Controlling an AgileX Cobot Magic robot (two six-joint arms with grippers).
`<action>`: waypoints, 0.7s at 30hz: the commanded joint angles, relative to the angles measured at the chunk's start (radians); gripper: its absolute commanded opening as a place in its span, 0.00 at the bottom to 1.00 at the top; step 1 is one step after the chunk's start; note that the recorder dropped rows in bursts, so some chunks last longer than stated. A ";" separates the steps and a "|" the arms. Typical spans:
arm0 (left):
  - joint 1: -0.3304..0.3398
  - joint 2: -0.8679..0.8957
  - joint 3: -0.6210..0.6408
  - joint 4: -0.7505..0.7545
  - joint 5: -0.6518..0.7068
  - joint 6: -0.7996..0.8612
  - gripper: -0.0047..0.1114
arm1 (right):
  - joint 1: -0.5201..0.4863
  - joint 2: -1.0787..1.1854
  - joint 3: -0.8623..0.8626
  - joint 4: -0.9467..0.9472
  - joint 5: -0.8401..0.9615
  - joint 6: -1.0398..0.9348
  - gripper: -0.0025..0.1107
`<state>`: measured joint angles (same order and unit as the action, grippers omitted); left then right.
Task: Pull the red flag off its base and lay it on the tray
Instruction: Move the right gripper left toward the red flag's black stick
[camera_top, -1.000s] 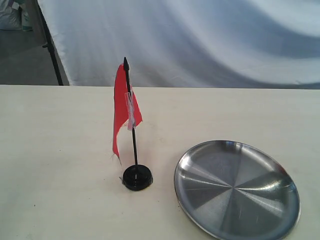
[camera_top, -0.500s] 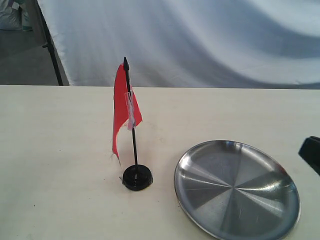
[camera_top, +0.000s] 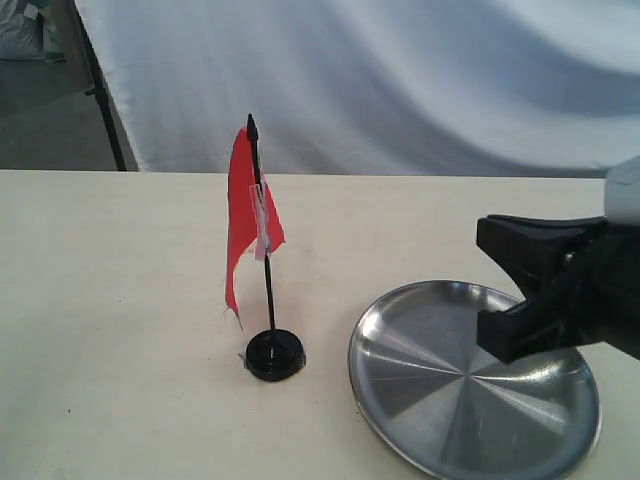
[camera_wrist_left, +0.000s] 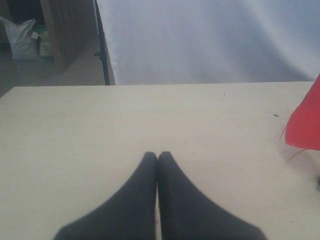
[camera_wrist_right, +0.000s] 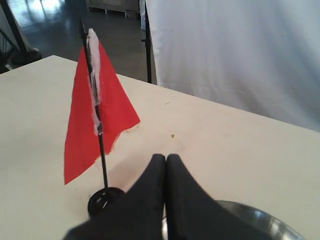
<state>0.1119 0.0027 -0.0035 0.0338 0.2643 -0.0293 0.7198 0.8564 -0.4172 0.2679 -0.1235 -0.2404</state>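
The red flag (camera_top: 240, 220) stands upright on its thin black pole in the small black base (camera_top: 274, 354), left of the steel tray (camera_top: 430, 340). My right gripper (camera_top: 495, 285) hovers over the tray's right half, pointing toward the flag and well apart from it. The right wrist view shows this gripper (camera_wrist_right: 165, 157) shut and empty, with the flag (camera_wrist_right: 97, 125), base (camera_wrist_right: 104, 200) and tray rim (camera_wrist_right: 260, 220) ahead of it. My left gripper (camera_wrist_left: 157, 155) is shut and empty over bare table; a corner of the flag (camera_wrist_left: 305, 127) shows at the frame's edge.
The pale table (camera_top: 110, 300) is backed by a white cloth backdrop (camera_top: 400, 80). A black stand leg (camera_top: 100, 100) rises behind the table's far left edge. The left arm is outside the exterior view.
My right gripper has come in from the right edge of the exterior view and now hangs over the tray. The flag, base and tray have not moved.
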 joint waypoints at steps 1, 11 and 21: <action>-0.006 -0.003 0.003 -0.006 -0.005 -0.001 0.04 | 0.005 0.099 -0.013 -0.008 -0.161 -0.067 0.02; -0.006 -0.003 0.003 -0.006 -0.005 -0.001 0.04 | 0.005 0.299 -0.065 -0.041 -0.321 -0.081 0.02; -0.006 -0.003 0.003 -0.006 -0.005 -0.001 0.04 | 0.082 0.490 -0.156 -0.121 -0.417 0.008 0.02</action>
<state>0.1119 0.0027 -0.0035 0.0338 0.2643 -0.0293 0.7750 1.2983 -0.5558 0.1635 -0.4840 -0.2442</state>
